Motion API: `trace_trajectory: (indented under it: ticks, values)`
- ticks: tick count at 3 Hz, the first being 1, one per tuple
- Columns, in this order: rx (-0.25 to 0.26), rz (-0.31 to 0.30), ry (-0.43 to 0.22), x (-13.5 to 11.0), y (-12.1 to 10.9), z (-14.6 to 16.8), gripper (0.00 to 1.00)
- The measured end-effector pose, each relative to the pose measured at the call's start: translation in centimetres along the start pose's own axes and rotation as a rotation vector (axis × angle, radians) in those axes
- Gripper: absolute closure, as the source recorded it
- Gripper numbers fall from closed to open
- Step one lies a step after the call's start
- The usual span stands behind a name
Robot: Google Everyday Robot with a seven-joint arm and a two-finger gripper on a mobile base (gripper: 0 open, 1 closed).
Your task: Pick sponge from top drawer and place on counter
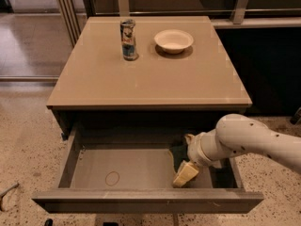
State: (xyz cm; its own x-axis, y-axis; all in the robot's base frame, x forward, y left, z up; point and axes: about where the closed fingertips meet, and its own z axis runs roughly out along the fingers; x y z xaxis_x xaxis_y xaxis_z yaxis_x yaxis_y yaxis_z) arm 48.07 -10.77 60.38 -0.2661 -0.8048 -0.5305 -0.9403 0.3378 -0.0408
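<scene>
The top drawer (117,166) is pulled out, with a faint ring mark on its grey-brown floor. The sponge (177,153) lies at the drawer's right side, dark green face showing, partly hidden by my arm. My gripper (187,156) reaches down into the drawer from the right. Its cream-yellow padded fingers (185,173) stand apart, one in front of the sponge and one behind it, so it is open around the sponge. The beige counter (150,79) lies above the drawer.
A drink can (128,39) and a white bowl (173,40) stand at the back of the counter. The drawer's front panel (146,204) and right wall hem in the gripper. A dark cabinet stands to the right and speckled floor lies around.
</scene>
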Motion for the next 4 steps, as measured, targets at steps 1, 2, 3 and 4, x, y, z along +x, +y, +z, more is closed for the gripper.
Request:
trace_trajectory:
  ticks: [1,2,3,4]
  values:
    - [-0.016,0.009,0.012,0.4,0.0,1.3,0.02]
    - [-0.029,0.028,0.036,1.2,0.0,2.4,0.19]
    - [-0.032,0.032,0.041,1.4,-0.1,2.5,0.41]
    - [-0.032,0.032,0.041,1.4,-0.1,2.5,0.65]
